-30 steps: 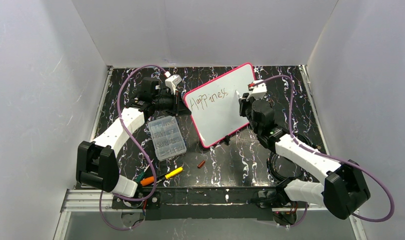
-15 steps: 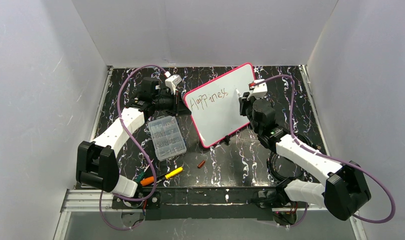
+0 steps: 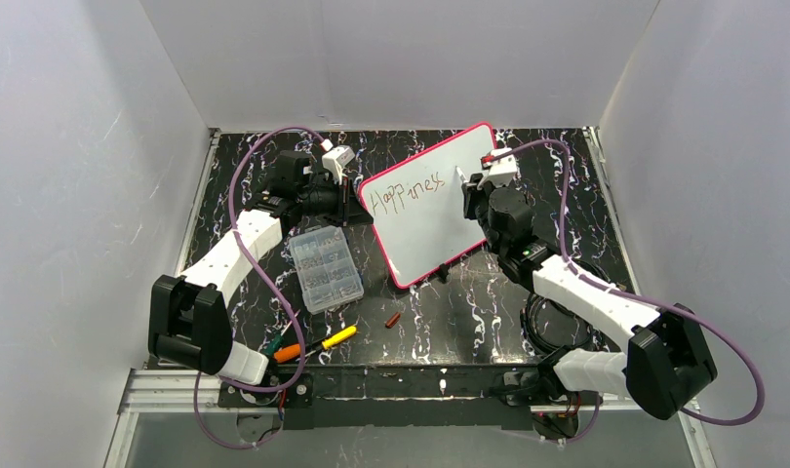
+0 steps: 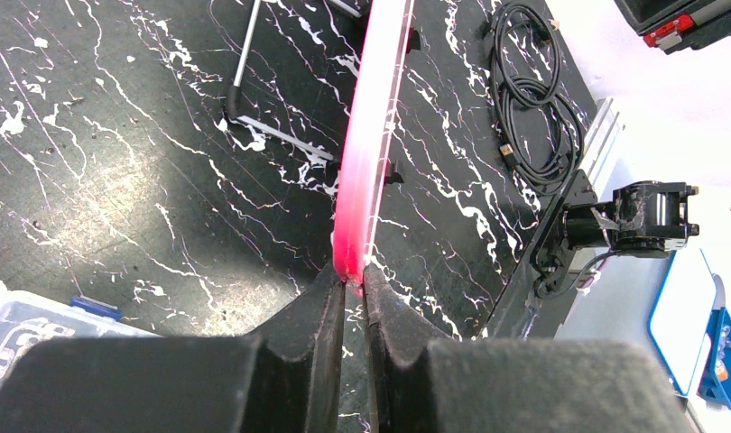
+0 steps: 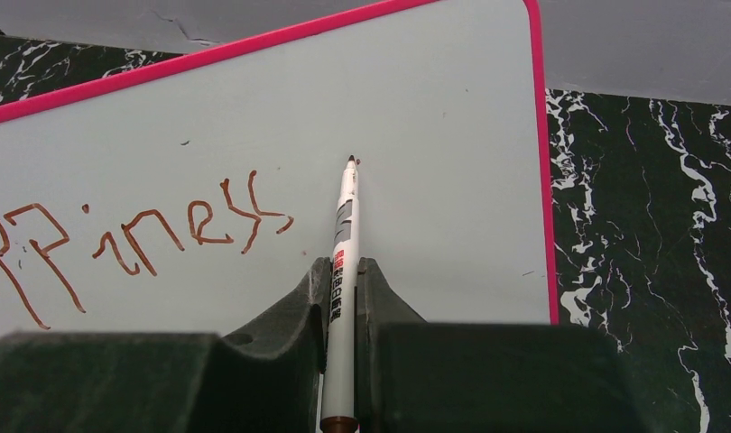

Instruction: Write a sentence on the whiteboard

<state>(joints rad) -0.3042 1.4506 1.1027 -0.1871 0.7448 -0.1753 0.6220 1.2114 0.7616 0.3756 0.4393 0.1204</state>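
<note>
The whiteboard (image 3: pixel 435 200), white with a pink-red rim, stands tilted at the table's far middle. My left gripper (image 3: pixel 350 207) is shut on its left corner; the left wrist view shows the pink rim (image 4: pixel 366 171) pinched between the jaws (image 4: pixel 353 281). One slanted row of brownish-red letters (image 3: pixel 403 193) reads "Happiness"; its end shows in the right wrist view (image 5: pixel 195 225). My right gripper (image 5: pixel 344 271) is shut on a white marker (image 5: pixel 345 230), with the tip at the board just right of the last letter. That gripper also shows in the top view (image 3: pixel 469 190).
A clear plastic organizer box (image 3: pixel 325 267) lies left of the board. A small brown cap (image 3: pixel 393 320), a yellow-handled tool (image 3: pixel 335 338) and an orange one (image 3: pixel 287 353) lie near the front edge. A black cable coil (image 3: pixel 547 327) lies under the right arm.
My right gripper has moved the marker a little up and left along the board, to a point just past the last letter. The left arm and the board have not moved.
</note>
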